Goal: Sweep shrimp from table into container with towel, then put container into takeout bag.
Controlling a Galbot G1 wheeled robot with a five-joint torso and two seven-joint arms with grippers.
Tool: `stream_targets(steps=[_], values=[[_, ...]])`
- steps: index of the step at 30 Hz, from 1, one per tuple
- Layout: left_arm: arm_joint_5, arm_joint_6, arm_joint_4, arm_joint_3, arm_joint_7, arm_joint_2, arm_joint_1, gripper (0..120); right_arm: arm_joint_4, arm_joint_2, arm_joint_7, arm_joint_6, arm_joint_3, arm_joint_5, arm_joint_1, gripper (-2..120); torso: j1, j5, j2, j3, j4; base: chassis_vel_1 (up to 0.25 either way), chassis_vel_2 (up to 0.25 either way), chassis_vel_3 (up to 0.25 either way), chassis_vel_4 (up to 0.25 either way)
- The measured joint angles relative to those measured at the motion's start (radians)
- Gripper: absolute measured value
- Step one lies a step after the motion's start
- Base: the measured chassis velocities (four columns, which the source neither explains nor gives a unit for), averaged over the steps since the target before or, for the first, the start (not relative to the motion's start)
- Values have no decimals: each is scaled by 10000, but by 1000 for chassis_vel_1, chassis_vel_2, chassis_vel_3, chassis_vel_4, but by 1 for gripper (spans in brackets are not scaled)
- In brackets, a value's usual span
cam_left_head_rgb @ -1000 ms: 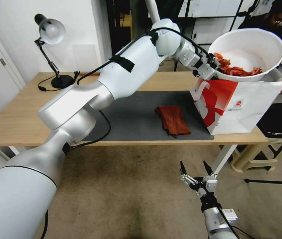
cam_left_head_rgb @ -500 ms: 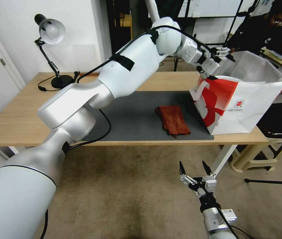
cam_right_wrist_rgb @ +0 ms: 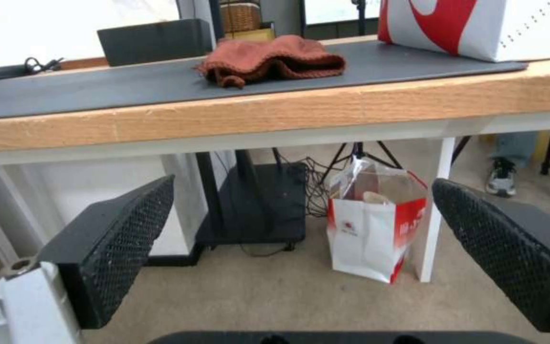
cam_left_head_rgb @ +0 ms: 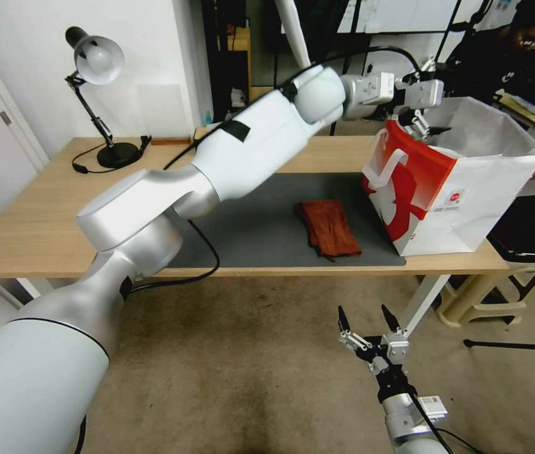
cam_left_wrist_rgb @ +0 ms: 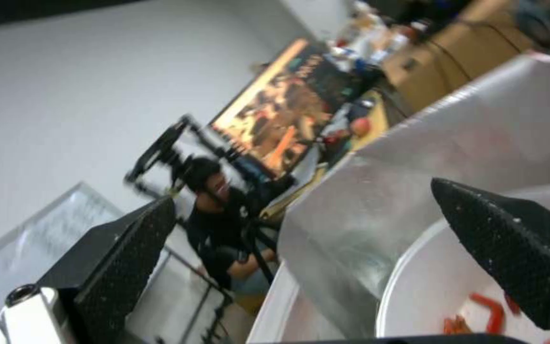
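Note:
The red and white takeout bag (cam_left_head_rgb: 462, 195) stands open on the right end of the table (cam_left_head_rgb: 40, 221). Inside its foil lining (cam_left_wrist_rgb: 377, 205) sits the white container (cam_left_wrist_rgb: 421, 286), with a few red shrimp (cam_left_wrist_rgb: 488, 310) in its bottom. My left gripper (cam_left_head_rgb: 434, 98) hovers open just above the bag's left rim; in the left wrist view the left gripper (cam_left_wrist_rgb: 301, 193) holds nothing. The rust-red towel (cam_left_head_rgb: 329, 228) lies folded on the dark mat (cam_left_head_rgb: 254, 227). My right gripper (cam_left_head_rgb: 362, 318) hangs open below the table's front edge, empty.
A desk lamp (cam_left_head_rgb: 94, 63) stands at the table's back left. A black box (cam_right_wrist_rgb: 154, 40) sits behind the towel (cam_right_wrist_rgb: 275, 59). A second small red and white bag (cam_right_wrist_rgb: 377, 234) stands on the floor under the table, near a white table leg (cam_right_wrist_rgb: 437, 205). A beige stool (cam_left_head_rgb: 500, 290) is at the right.
A second ago my left gripper held the container with shrimp above the bag. It has since let go; the container now sits inside the bag and the gripper has opened and risen.

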Motion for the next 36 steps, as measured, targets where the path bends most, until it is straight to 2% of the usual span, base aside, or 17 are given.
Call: stream_targets(steps=[1, 3, 5, 7, 9, 13, 15, 16, 18, 19, 22, 27, 29, 31, 32, 35, 36], values=[[0, 0, 0, 0, 0, 0, 0, 100, 0, 0, 0, 0, 0, 0, 0, 100, 0, 0, 0, 0, 0, 0, 0, 0, 0], [-677, 394, -306, 20, -720, 168, 218, 100, 16, -13, -3, 0, 1, -3, -24, 100, 0, -1, 0, 0, -1, 0, 0, 0, 0], [-1595, 1161, -963, 31, -2223, 453, 544, 100, 35, -39, -6, 1, 20, -7, -52, 100, 0, 0, 0, 0, -3, 0, 0, 0, 0], [-1766, 1321, -1108, 31, -2476, 519, 611, 100, 38, -42, -6, 3, 27, -8, -59, 100, 0, 0, 0, 0, -6, 0, 0, 0, 0], [-2554, 2146, -1967, 25, -3585, 955, 985, 100, 57, -63, -6, 11, 52, -10, -95, 100, 0, 0, 0, 0, -3, 0, 0, 0, 0], [-2975, 2534, -2486, -1, -4183, 1224, 1262, 100, 71, -74, -7, 14, 66, -10, -105, 100, -1, -1, 0, -1, -2, 0, 0, 0, 0], [-3582, 2992, -3631, -104, -5724, 1825, 1966, 100, 73, -84, -7, 23, 78, -11, -116, 100, 0, -1, 0, 0, -4, 0, 0, 0, 0], [-3582, 2992, -3631, -104, -5724, 1825, 1966, 100, 73, -84, -7, 23, 78, -11, -116, 100, 0, -1, 0, 0, -4, 0, 0, 0, 0], [-3845, 3108, -4619, -223, -6614, 2338, 2556, 100, 83, -52, -8, 29, 71, -16, -143, 100, 0, -2, 0, 0, -1, 0, 0, 0, 0], [-3845, 3108, -4619, -223, -6614, 2338, 2556, 100, 83, -52, -8, 29, 71, -16, -143, 100, 0, -2, 0, 0, -1, 0, 0, 0, 0], [-4058, 2955, -5833, -483, -7430, 2993, 3406, 100, 163, -26, -6, 39, 74, -43, -177, 100, -1, -2, 1, -1, -3, 0, 0, 0, 0], [-3829, 2703, -6892, -821, -7946, 3703, 4459, 100, 253, -21, 20, 86, 112, -94, -240, 100, -1, -1, 0, 0, -5, 0, 0, 0, 0], [-3344, 2587, -7568, -1093, -8005, 4113, 5324, 100, 318, 5, 28, 106, 142, -118, -284, 100, -1, -2, 1, -1, -1, 0, 0, 0, 0], [-2602, 2468, -8365, -1535, -8102, 4604, 6676, 100, 356, 70, 40, 115, 169, -150, -309, 100, -2, -3, 1, -1, 1, 0, 0, 0, 0], [-2602, 2468, -8365, -1535, -8102, 4604, 6676, 100, 356, 70, 40, 115, 169, -150, -309, 100, -2, -3, 1, -1, 1, 0, 0, 0, 0], [-1608, 2166, -9010, -2528, -8211, 4935, 8356, 100, 388, 140, 83, 127, 173, -234, -307, 100, -2, 0, 1, -1, -4, 0, 0, 0, 0], [-1608, 2166, -9010, -2528, -8211, 4935, 8356, 100, 388, 140, 83, 127, 173, -234, -307, 100, -2, 0, 1, -1, -4, 0, 0, 0, 0]])
